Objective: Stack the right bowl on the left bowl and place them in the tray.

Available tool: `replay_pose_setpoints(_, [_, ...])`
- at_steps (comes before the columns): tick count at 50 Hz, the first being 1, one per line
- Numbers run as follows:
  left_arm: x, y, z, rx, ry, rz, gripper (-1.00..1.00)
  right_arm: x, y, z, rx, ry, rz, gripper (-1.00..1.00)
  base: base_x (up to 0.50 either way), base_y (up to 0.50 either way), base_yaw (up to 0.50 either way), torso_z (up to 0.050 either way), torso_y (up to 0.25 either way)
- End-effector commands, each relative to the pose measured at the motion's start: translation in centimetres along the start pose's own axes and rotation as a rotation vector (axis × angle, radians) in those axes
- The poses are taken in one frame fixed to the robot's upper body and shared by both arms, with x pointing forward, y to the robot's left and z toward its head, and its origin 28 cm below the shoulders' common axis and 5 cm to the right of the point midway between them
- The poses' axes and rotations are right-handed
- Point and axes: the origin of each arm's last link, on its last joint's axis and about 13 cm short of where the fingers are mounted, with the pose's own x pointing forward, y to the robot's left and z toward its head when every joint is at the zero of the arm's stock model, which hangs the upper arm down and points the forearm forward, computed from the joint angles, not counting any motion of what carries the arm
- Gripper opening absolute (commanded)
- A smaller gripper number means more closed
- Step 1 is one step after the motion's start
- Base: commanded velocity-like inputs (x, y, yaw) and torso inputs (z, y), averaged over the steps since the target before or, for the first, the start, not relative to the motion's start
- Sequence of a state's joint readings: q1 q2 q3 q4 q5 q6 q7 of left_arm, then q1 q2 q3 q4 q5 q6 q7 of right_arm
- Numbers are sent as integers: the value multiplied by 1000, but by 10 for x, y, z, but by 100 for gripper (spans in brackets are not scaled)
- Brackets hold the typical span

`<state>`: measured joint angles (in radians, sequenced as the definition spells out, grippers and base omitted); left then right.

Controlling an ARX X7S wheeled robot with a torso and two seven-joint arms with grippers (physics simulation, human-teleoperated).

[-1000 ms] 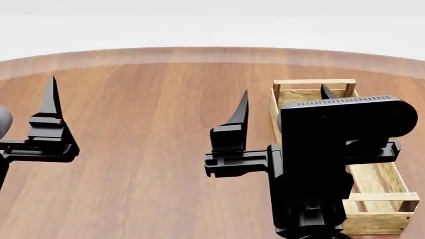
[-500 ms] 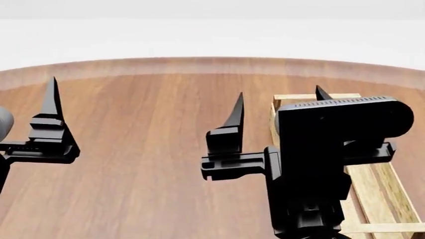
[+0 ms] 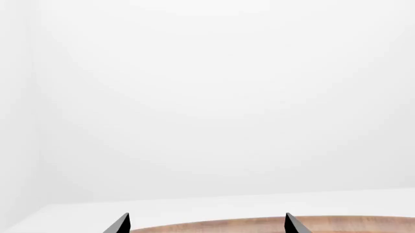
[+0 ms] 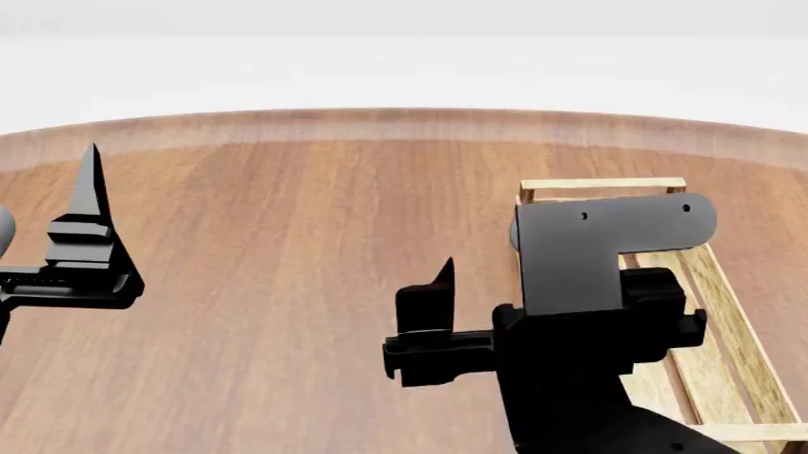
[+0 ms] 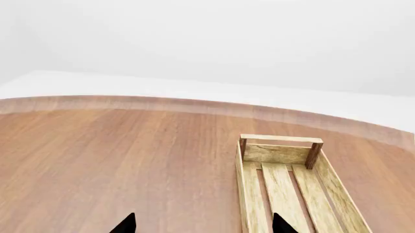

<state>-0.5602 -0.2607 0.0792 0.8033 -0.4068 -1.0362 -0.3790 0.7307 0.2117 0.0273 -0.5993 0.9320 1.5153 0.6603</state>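
Note:
No bowl shows in any view. The tray (image 4: 604,185), a long light-wood slatted crate, lies on the table at the right and holds nothing that I can see; my right arm covers part of it. In the right wrist view the tray (image 5: 280,154) lies just ahead, and my right gripper (image 5: 204,224) is open above the table beside its near end. One right finger (image 4: 441,281) shows left of the tray. My left gripper (image 3: 205,224) is open and held high, facing the white wall past the table's rim. One left finger (image 4: 90,184) points up at the far left.
The round brown wooden table (image 4: 278,236) runs out to a curved far edge (image 4: 404,121), with white floor and wall behind it. My right arm's black wrist link (image 4: 593,246) stands in front of the tray's left wall.
My right gripper has dropped lower and its wrist has tipped, so the finger now sits lower in the head view. The head view tilted earlier, shifting the tray down. The left gripper barely moved.

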Motion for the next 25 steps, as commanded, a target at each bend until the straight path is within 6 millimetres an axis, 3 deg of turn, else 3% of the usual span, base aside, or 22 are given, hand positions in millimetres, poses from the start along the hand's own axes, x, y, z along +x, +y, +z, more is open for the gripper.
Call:
replay_pose_setpoints(1, [0, 1, 0, 1, 0, 4, 100, -8, -5, -2, 14, 220, 40, 100, 0, 0, 0, 0, 0])
replay_pose_setpoints(11, [1, 2, -1, 1, 6, 9, 100, -16, -6, -12, 9, 349, 90, 100, 0, 0, 0, 0, 0])
replay_pose_setpoints(25, [2, 3, 0, 1, 7, 14, 100, -42, -6, -32, -24, 448, 117, 100, 0, 0, 0, 0, 0])
